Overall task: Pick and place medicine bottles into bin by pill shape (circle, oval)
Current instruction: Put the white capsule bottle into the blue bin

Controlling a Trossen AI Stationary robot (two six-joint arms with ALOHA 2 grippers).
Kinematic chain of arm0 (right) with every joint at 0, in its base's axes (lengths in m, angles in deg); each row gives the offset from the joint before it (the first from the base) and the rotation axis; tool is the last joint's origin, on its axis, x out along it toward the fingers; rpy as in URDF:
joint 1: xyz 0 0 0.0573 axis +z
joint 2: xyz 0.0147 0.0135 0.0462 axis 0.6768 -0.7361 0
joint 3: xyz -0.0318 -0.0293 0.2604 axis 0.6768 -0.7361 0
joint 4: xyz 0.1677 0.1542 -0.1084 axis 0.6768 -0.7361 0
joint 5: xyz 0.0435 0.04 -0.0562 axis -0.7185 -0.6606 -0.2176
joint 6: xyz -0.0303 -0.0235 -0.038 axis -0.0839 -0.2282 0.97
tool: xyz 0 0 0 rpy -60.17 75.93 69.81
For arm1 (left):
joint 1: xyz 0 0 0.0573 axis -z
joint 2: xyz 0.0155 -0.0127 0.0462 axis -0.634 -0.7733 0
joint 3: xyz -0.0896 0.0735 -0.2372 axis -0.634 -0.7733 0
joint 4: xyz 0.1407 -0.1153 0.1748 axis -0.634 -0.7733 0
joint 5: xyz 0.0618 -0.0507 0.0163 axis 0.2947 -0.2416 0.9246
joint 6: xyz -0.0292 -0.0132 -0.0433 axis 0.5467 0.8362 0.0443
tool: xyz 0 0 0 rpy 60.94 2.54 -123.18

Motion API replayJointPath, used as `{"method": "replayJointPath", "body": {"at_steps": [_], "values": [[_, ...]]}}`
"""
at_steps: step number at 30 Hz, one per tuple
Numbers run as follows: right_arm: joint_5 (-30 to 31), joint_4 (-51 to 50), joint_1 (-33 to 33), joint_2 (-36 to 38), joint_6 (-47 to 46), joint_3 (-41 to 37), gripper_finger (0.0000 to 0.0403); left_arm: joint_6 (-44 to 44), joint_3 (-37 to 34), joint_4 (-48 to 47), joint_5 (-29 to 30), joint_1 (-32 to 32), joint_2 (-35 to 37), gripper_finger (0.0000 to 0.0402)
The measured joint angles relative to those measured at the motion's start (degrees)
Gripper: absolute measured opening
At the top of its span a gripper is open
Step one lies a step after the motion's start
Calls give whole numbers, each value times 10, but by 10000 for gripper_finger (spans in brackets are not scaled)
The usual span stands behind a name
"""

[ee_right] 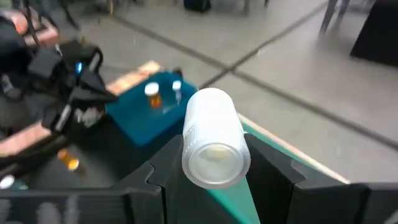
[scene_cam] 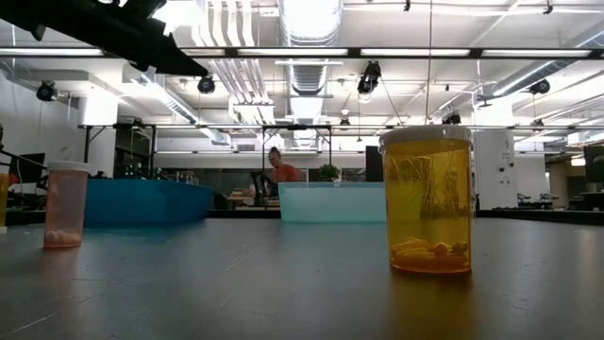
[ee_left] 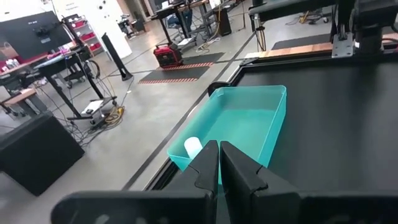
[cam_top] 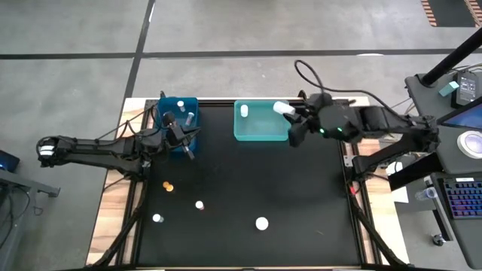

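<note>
- High view: the right gripper (cam_top: pixel 290 118) hangs over the right end of the teal bin (cam_top: pixel 260 129), clamped on a white bottle (cam_top: pixel 282 109). One more white bottle (cam_top: pixel 244 111) lies in that bin's far left corner.
- High view: the left gripper (cam_top: pixel 183 141) sits at the near right edge of the blue bin (cam_top: pixel 169 105), which holds two small bottles (cam_top: pixel 185 117). Four loose bottles rest on the black table (cam_top: pixel 301 196) near its front: an orange one (cam_top: pixel 168 185), two small pale ones (cam_top: pixel 199 205) (cam_top: pixel 157 218) and a larger white-capped one (cam_top: pixel 261 223).
- Low view: an amber bottle (scene_cam: pixel 427 200) stands upright close by on the right, pills at its bottom; a pinkish clear one (scene_cam: pixel 66 204) stands at left. Both bins lie beyond, and a person (scene_cam: pixel 279 170) sits in the room behind.
- Left wrist view: the fingers (ee_left: pixel 206 167) appear pressed together with nothing between them, though the angle is poor; the teal bin lies ahead.
- Right wrist view: the white bottle lies sideways, pinched between the two fingers (ee_right: pixel 267 168), above the teal bin's edge; the blue bin shows farther off.
</note>
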Motion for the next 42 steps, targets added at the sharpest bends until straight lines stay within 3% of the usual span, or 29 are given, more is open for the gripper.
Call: {"method": "replayJointPath", "body": {"at_steps": [18,30,42], "values": [[-332,-137,-271,-192,79,169,137,-18,0,-1,0,0,0,0],[-352,-297,-371,-387,200,301,137,-30,-1,-1,0,0,0,0],[-353,-330,-414,-507,273,322,137,-30,-1,-1,0,0,1,0]]}}
